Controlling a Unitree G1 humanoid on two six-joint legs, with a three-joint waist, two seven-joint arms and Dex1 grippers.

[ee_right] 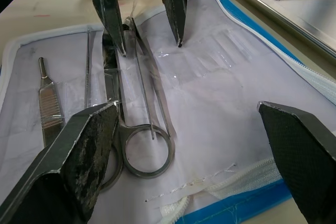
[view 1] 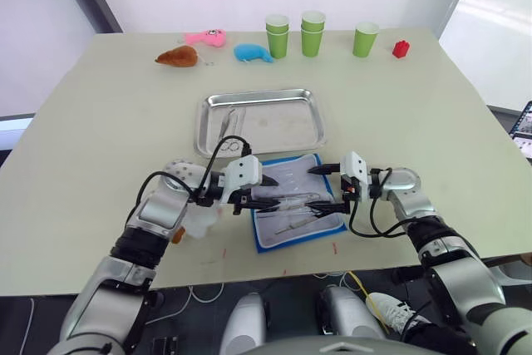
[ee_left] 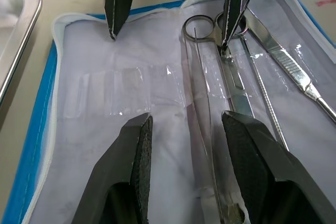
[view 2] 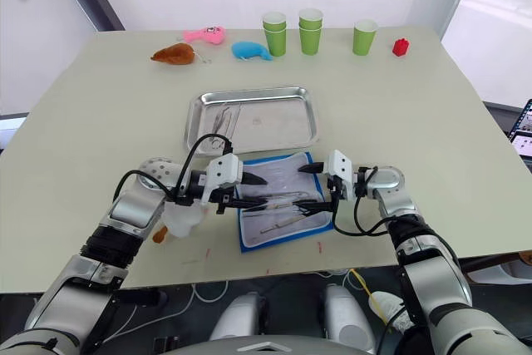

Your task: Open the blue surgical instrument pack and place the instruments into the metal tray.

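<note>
Left wrist view has the blue surgical instrument pack [ee_left: 157, 98] lying open just beside the metal tray [view 1: 259, 120], ring-handled scissors [ee_left: 210, 66] and tweezers [ee_left: 286, 61] in its sleeves; left gripper [view 1: 259, 193] and right gripper [view 1: 326, 186] hover over it, fingers apart

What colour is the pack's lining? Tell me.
Whitish-grey, edged with a blue border; the blue surgical instrument pack shows its lining best in the left wrist view.

Along the far edge of the surface [view 1: 100, 122] I see a brown plush [view 1: 177, 56], pink plush [view 1: 206, 37], blue plush [view 1: 252, 53], two green cup stacks [view 1: 312, 32], a single green cup and a red block [view 1: 401, 49].
</note>
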